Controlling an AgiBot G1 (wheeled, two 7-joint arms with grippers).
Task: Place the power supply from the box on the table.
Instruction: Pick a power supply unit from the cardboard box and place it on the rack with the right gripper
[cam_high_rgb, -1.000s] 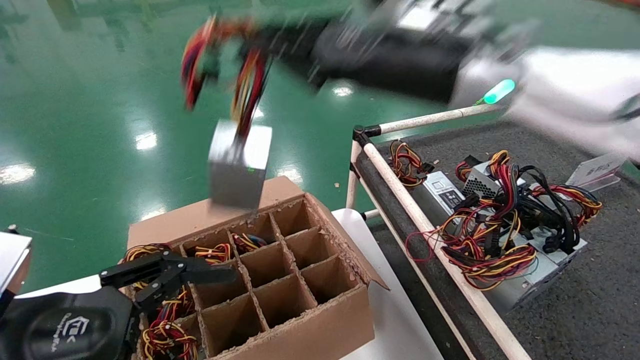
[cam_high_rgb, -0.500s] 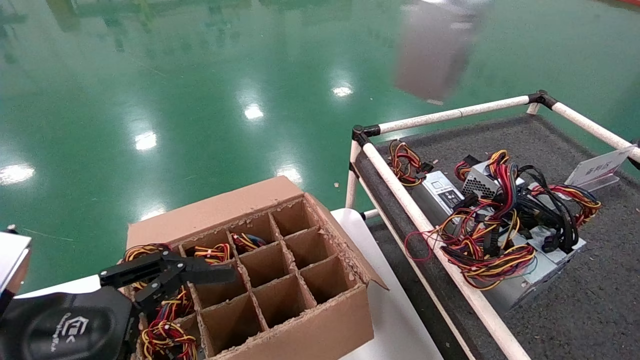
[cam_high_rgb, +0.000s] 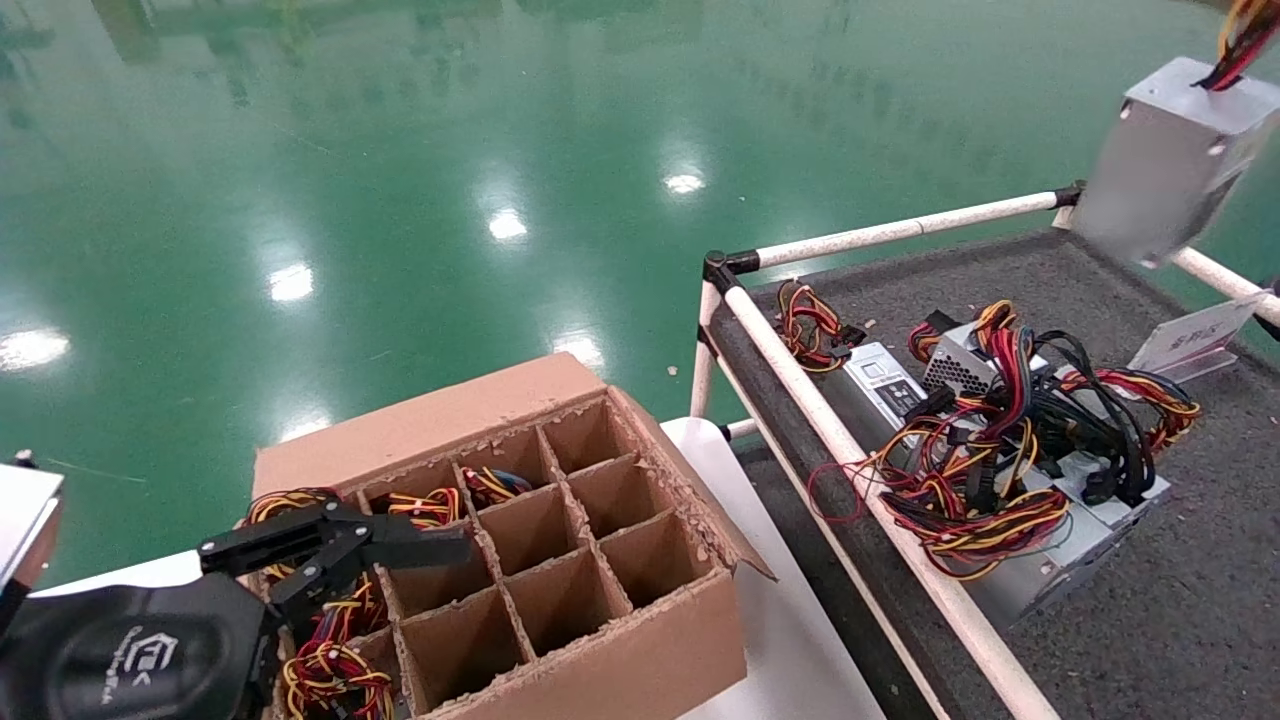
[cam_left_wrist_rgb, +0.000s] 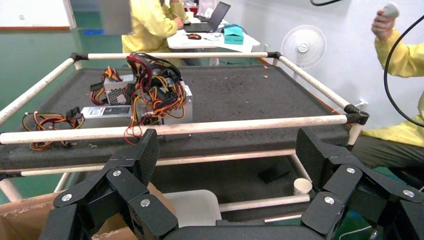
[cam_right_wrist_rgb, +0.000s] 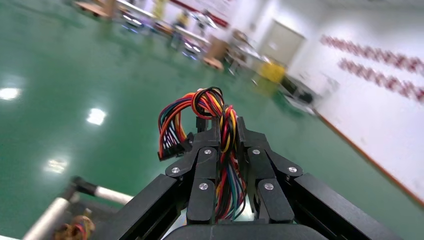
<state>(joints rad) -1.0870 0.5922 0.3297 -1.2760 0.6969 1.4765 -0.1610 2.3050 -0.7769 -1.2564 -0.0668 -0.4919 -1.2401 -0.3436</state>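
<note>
The right claw (cam_right_wrist_rgb: 226, 150) was closed on the wires (cam_right_wrist_rgb: 207, 107) of the power supply (cam_high_rgb: 1160, 165), which hung in the air above the far corner of the counter (cam_high_rgb: 1200, 600), while the left claw (cam_high_rgb: 400, 540) rested open over the box (cam_high_rgb: 600, 650).

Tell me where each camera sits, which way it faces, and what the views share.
Head: high on the robot, looking down at the box and table; left gripper shows, open.
Left wrist: behind its open fingers, looking across the table.
Right wrist: behind the right gripper, shut on wires, facing green floor.
Shared: head and left wrist show the wired units; the hanging power supply shows in both.
</note>
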